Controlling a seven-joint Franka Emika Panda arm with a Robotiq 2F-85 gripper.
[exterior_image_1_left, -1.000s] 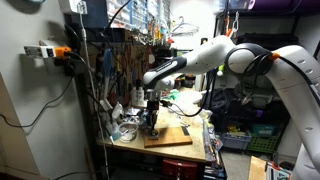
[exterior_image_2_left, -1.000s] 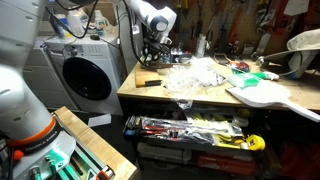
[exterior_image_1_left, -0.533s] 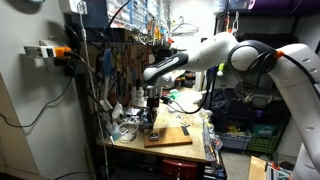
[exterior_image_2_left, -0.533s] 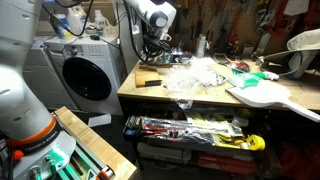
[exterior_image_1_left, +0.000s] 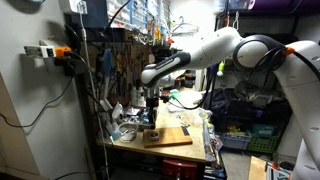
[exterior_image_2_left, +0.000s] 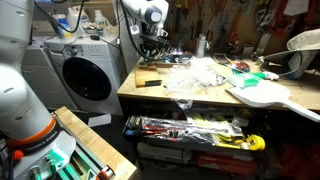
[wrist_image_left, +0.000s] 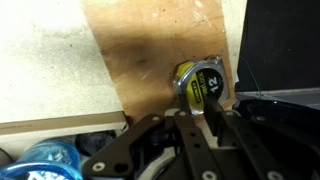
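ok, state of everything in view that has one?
wooden board: lying flat, tape measure on it.
tape measure: resting on the board, no blade pulled out, ungripped.
pincer: hovering above the board, holding nothing; slightly open.
washing machine: door shut.

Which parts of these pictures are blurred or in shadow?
Wrist view: the tape measure is fairly sharp, a soft shadow lies on the wooden board beside it, and the near jaws are dark and blurred. In an exterior view the space under the workbench is dim.
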